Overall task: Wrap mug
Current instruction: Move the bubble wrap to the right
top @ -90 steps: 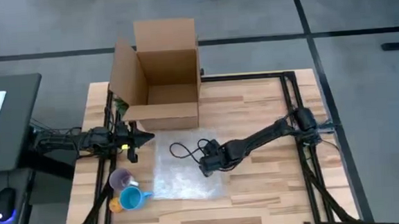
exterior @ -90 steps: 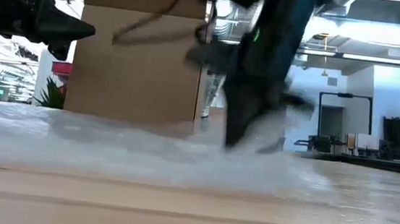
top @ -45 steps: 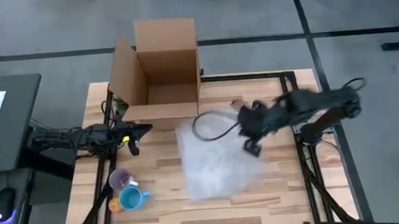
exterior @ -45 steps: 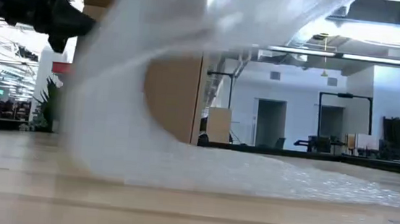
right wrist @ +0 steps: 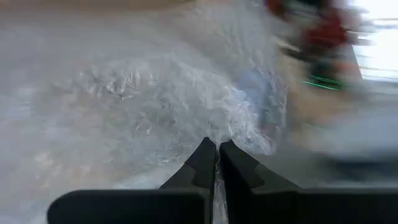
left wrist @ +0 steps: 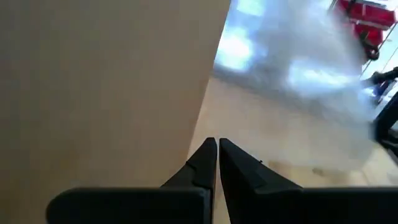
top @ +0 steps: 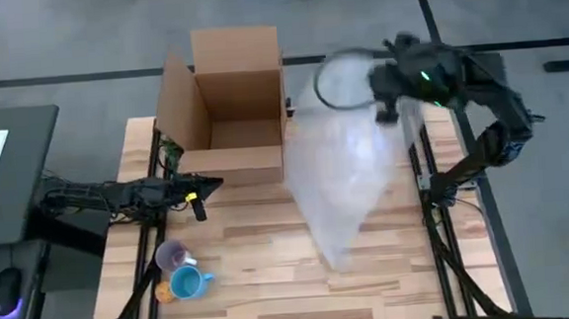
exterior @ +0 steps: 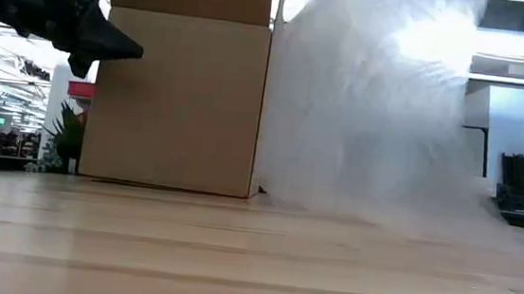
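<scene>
Mugs (top: pixel 179 270) near left claw (top: pixel 199 200), pressed together; right claw (top: pixel 385 109), seemingly clamped on bubble wrap (top: pixel 350 175), well apart.

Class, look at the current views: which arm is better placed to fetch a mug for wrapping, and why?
The left. Its shut, empty gripper hovers near the purple mug and blue mug at the table's left front. The right gripper is raised at the far right, shut on the bubble wrap.

The right pincer (top: pixel 388 109) has swung up and back — the bubble wrap (top: pixel 350 180) once flat on the tabletop (top: pixel 252 270) now hangs beneath it, its lower tip trailing.
</scene>
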`<move>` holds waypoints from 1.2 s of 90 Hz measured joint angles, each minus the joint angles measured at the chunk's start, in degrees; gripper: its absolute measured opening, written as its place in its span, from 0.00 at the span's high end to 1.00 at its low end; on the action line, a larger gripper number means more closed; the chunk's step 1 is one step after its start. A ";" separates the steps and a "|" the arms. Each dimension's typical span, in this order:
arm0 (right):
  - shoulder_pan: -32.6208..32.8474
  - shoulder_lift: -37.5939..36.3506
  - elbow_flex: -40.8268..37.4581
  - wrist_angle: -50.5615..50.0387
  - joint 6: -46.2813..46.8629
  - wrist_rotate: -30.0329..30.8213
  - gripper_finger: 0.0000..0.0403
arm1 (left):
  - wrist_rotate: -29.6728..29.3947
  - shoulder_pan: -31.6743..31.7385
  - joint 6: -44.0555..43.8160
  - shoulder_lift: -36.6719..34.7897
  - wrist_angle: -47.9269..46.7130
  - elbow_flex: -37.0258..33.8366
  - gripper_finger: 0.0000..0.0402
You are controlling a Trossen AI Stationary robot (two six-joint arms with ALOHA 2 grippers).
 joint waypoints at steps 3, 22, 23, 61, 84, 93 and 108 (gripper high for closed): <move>-2.74 1.33 0.00 4.29 -6.73 3.76 1.00 | 0.01 0.00 0.34 0.00 0.22 0.00 1.00; -14.54 7.25 -0.21 49.57 -44.94 8.27 1.00 | 0.02 0.00 0.38 -0.04 1.12 0.00 1.00; -14.77 7.43 -0.19 52.45 -47.07 8.24 1.00 | 0.02 0.00 0.36 -0.03 1.17 0.00 1.00; 4.66 5.31 -0.07 20.06 -6.48 18.09 1.00 | 0.07 0.00 -1.55 -0.02 1.00 0.00 1.00; 23.93 1.72 -10.44 -8.48 58.55 0.90 1.00 | 0.07 -0.02 -2.30 -0.02 0.82 0.02 1.00; 29.59 1.82 -14.71 -15.23 74.77 -2.60 1.00 | 0.09 -0.22 -2.64 -0.05 1.04 0.02 1.00; 36.66 0.26 -26.62 -13.88 87.35 -15.59 1.00 | 0.20 -0.39 -3.97 0.32 0.85 0.09 1.00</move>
